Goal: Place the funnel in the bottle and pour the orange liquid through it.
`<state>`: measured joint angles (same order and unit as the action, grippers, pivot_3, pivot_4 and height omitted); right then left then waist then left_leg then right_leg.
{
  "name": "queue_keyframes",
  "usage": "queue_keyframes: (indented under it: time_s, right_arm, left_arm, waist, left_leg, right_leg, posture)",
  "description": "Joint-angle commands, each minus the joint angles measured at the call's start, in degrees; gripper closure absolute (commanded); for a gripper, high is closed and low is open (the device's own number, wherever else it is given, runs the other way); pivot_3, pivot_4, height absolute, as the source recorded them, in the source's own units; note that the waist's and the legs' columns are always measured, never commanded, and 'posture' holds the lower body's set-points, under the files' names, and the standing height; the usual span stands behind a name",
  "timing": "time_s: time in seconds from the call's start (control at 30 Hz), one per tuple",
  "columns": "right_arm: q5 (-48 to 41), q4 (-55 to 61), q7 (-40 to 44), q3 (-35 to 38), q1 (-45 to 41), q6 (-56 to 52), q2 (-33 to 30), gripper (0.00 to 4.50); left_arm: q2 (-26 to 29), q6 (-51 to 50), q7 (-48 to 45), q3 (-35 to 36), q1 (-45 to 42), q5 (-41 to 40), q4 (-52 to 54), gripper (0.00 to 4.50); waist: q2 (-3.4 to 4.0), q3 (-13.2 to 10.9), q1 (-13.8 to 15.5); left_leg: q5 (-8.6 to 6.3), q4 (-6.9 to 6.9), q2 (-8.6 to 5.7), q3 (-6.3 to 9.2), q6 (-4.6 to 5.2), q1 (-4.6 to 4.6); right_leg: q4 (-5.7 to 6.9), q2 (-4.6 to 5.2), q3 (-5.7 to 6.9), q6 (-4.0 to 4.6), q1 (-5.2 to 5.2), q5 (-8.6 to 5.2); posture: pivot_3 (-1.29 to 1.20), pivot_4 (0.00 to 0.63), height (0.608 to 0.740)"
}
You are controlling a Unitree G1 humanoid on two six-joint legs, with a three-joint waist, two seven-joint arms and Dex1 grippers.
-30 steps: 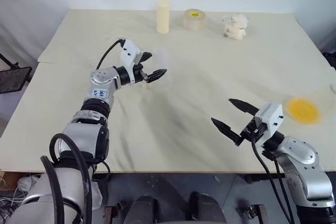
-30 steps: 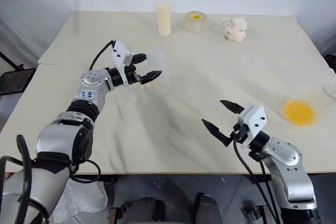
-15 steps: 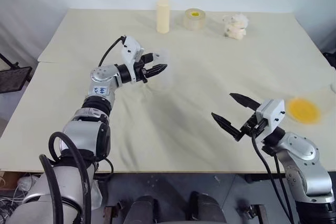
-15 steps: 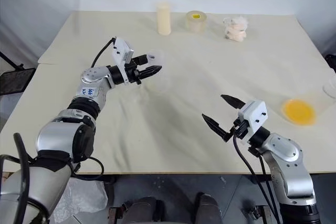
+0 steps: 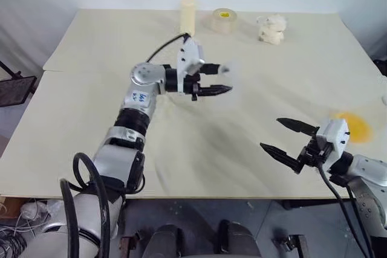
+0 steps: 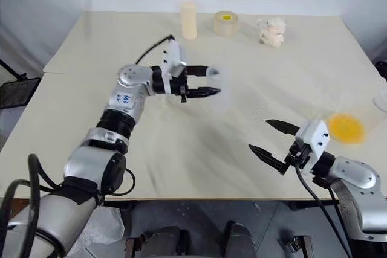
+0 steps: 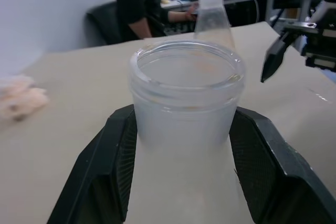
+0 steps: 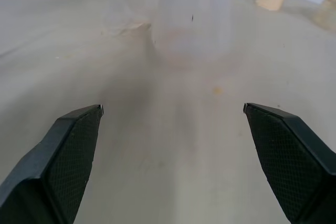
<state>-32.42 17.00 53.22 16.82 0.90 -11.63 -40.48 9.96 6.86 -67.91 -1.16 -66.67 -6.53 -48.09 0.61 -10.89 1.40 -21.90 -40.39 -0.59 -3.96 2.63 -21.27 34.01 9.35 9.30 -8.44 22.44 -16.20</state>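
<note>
Left gripper (image 5: 219,81) pinching the bottle (image 7: 186,93) upright, mouth up, at frame centre. Right gripper (image 5: 289,139) spread wide, empty, lower right. Funnel (image 7: 212,6) and orange liquid (image 5: 352,126) far right, so nearer the right arm.

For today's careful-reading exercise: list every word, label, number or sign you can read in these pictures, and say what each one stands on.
No text can be read with certainty.
A small blue mark on the left forearm: too small to read.
The yellow centre of the tape roll: no legible print.
The bottle held in the left gripper: clear, no label seen.
The cream cylinder: plain.
</note>
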Motion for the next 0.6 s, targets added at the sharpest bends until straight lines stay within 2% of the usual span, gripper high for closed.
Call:
queue_keyframes:
  time_s: [0.03,0.27,0.4,0.6]
  right_arm:
    - [-2.33,2.73,0.79,3.63,1.31,-0.69,-1.43,0.0]
    - [-2.48,4.47,-0.16,5.06,3.05,-0.87,-0.84,0.0]
    - [-2.43,5.24,-0.73,5.57,3.83,-0.64,-0.44,0.0]
    - [-2.18,5.54,-1.25,5.35,4.09,-0.13,-0.02,0.0]
  left_arm:
    - [-2.93,-4.0,3.84,-3.42,4.04,0.76,8.3,2.22]
    - [-6.24,-7.16,8.58,-7.74,10.05,1.71,14.26,2.22]
    - [-6.04,-8.33,9.3,-9.17,11.31,2.06,15.53,2.22]
    - [-5.15,-13.77,10.81,-8.72,11.28,0.63,18.46,0.23]
  waist:
    - [0.0,0.0,0.08]
    - [0.01,0.0,0.28]
    - [0.01,0.01,0.54]
    - [0.02,0.01,1.36]
  left_leg:
    - [0.0,-0.02,0.01,0.01,0.0,0.0]
    - [0.0,-0.24,0.06,0.05,0.0,-0.04]
    - [0.0,-0.37,0.06,0.1,0.0,-0.03]
    - [-0.01,-0.55,0.07,0.1,0.02,-0.05]
  right_leg:
    - [0.01,0.0,0.0,0.0,0.0,0.0]
    - [0.04,0.0,-0.04,0.0,-0.01,0.0]
    - [0.06,0.0,-0.07,0.0,-0.06,0.0]
    - [0.09,0.0,-0.11,0.0,-0.1,0.0]
  posture:
    - [0.0,0.15,0.74]
    - [0.0,0.15,0.74]
    - [0.0,0.15,0.74]
    - [0.0,0.15,0.74]
